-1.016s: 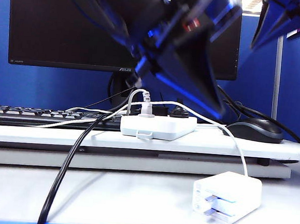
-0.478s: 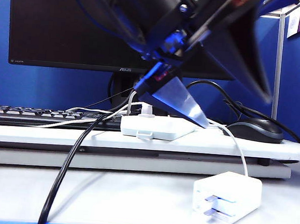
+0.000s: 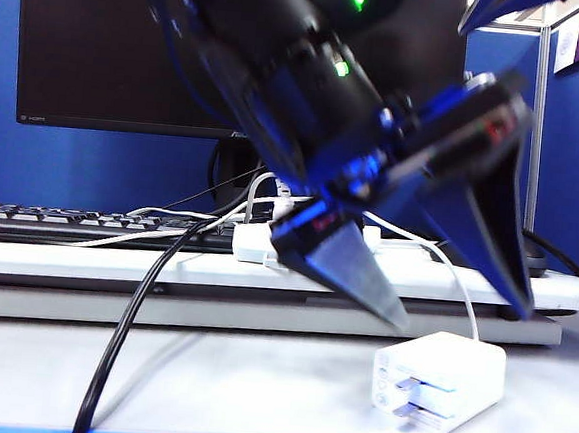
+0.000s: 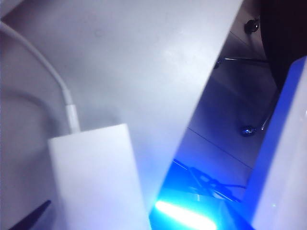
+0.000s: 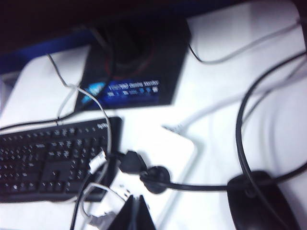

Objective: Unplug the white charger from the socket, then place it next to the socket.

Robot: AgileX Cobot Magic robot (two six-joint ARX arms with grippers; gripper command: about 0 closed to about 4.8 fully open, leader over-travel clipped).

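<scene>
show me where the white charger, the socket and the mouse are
white charger (image 3: pixel 439 382): exterior view, on its top face, low on the table in front.
socket (image 5: pixel 168 158): right wrist view, on its bare white top.
mouse (image 5: pixel 256 201): right wrist view, on its dark back.

You're looking at a plain white charger (image 3: pixel 440 381) with a white cable (image 4: pixel 45 72) on a white counter (image 3: pixel 206 381) edged in blue. The socket (image 5: pixel 160 165) is white, the keyboard (image 5: pixel 48 160) black, the left pincer (image 3: pixel 457 315) black and blue-lit.

left end effector (image 3: pixel 457 315) spread, right end effector (image 5: pixel 135 211) apparently closed
</scene>
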